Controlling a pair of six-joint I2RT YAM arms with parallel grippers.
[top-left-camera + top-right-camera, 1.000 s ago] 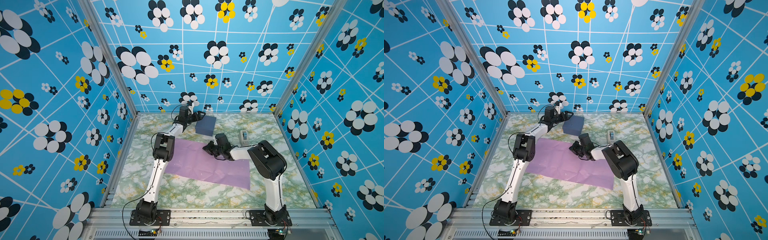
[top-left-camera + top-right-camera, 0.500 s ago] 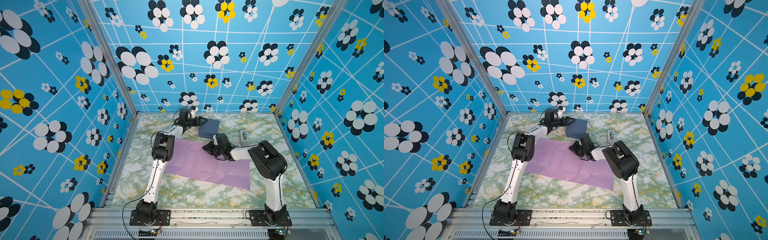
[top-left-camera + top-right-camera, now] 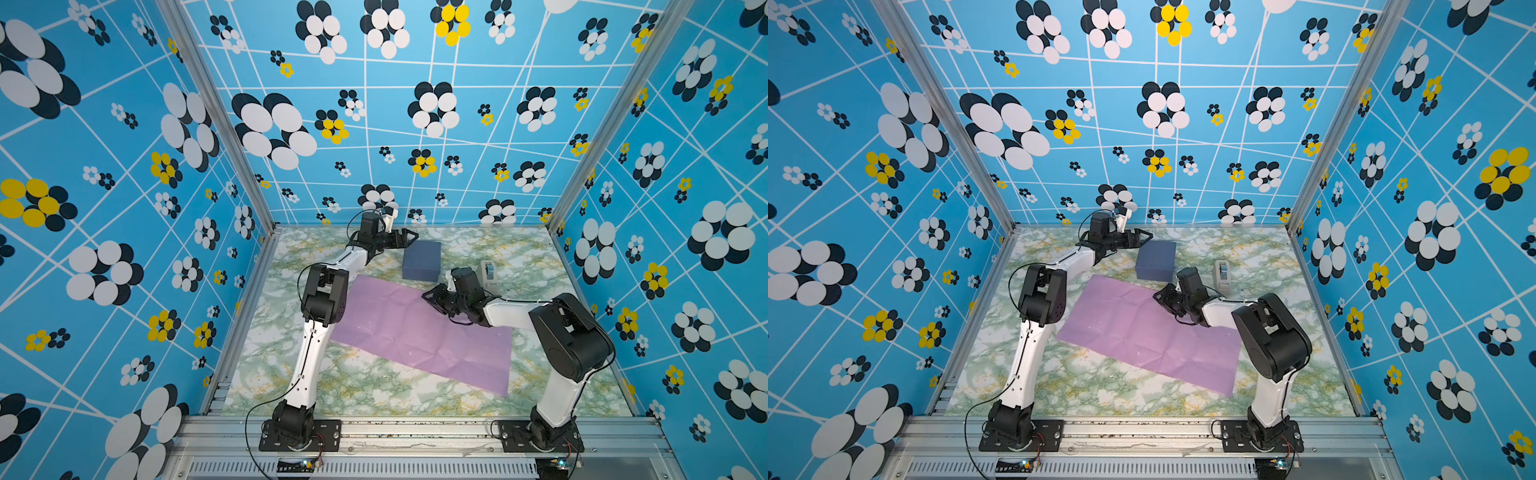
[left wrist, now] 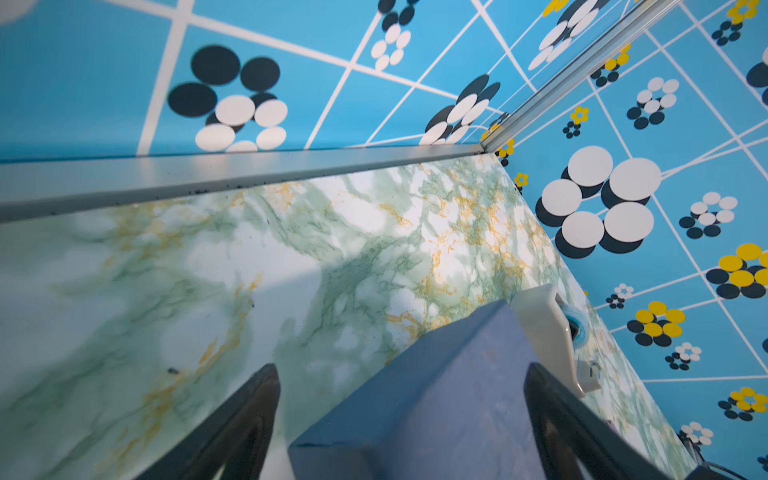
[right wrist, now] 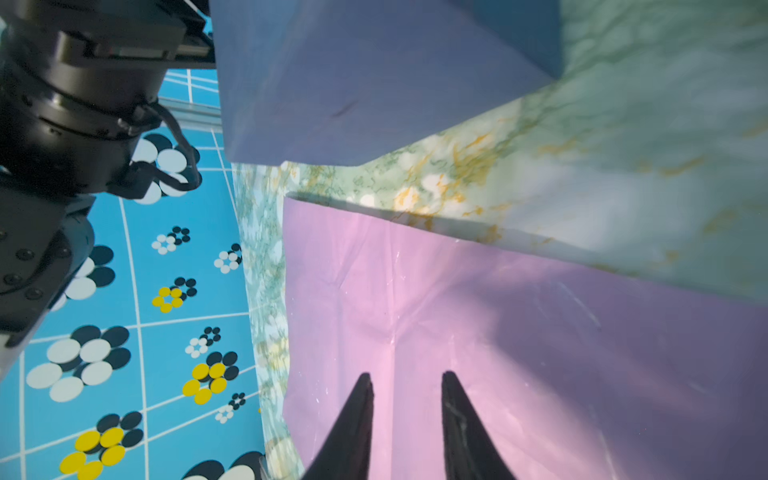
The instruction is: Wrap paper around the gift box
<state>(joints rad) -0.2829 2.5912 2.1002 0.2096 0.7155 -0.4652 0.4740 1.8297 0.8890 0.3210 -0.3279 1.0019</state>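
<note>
The dark navy gift box (image 3: 422, 261) (image 3: 1156, 261) stands on the marble table at the back, just beyond the far edge of the paper (image 3: 419, 332) (image 3: 1142, 328), with a narrow strip of table between them. The paper lies flat, lilac side up. My left gripper (image 3: 409, 237) (image 3: 1144, 237) is open at the box's far left corner; in the left wrist view the box (image 4: 457, 395) sits between the wide-spread fingers (image 4: 401, 368). My right gripper (image 3: 430, 297) (image 3: 1163, 297) hovers low over the paper (image 5: 457, 311), its fingers (image 5: 407, 376) slightly apart with nothing between them.
A small white-grey tape dispenser (image 3: 488, 272) (image 3: 1222, 274) (image 4: 548, 332) stands to the right of the box, close behind the right wrist. Blue flowered walls with aluminium posts enclose the table (image 3: 374, 386) on three sides. The back wall rail (image 4: 249, 170) runs close behind the left gripper.
The box has slid a little forward and to the right, toward the paper. My left gripper followed it and its fingers now stand wider. The right gripper has risen a little, moved to the right and opened slightly.
</note>
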